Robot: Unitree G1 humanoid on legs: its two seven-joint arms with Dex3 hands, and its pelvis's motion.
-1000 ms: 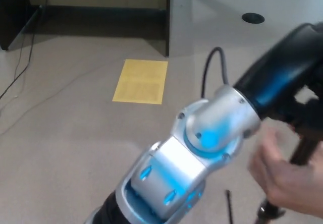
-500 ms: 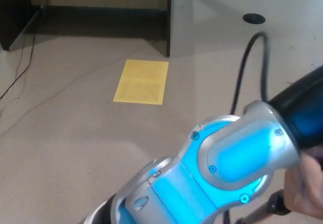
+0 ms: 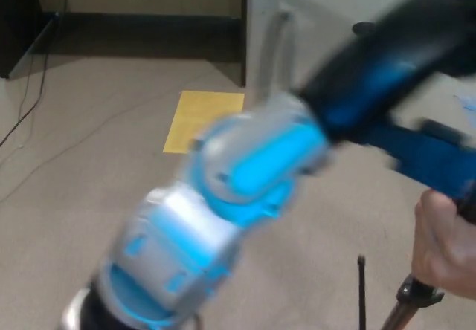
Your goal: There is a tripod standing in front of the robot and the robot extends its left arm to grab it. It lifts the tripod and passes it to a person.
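Robot's left arm [image 3: 223,189], silver and blue-lit w/ black forearm, fills the frame on a diagonal from bottom left up to top right, badly motion-blurred. Left hand [image 3: 439,163] seems to be the dark blue-black mass at right edge, but blur too heavy; cannot tell whether its fingers are clenched or released. Right hand not in view. The tripod [image 3: 407,304], black w/ metallic-grey leg tubes, shows only in part at bottom right: one leg and a black collar joint, plus a thin black rod [image 3: 361,293] standing just to its left, over the beige carpeted floor [image 3: 89,174]. A person's hand [image 3: 440,244] sits at right edge directly above that collar joint, fingers curled, apparently wrapped on the tripod's upper part, though the contact itself is hidden by the frame edge. Behind the arm: a yellow rectangular sheet [image 3: 195,118] lying flat on the floor, partly covered by the arm; a grey upright panel [image 3: 260,33] beyond it; dark skirting along the back wall; thin black cables [image 3: 33,99] trailing across floor at left; a dark cabinet corner [image 3: 15,18] at top left.
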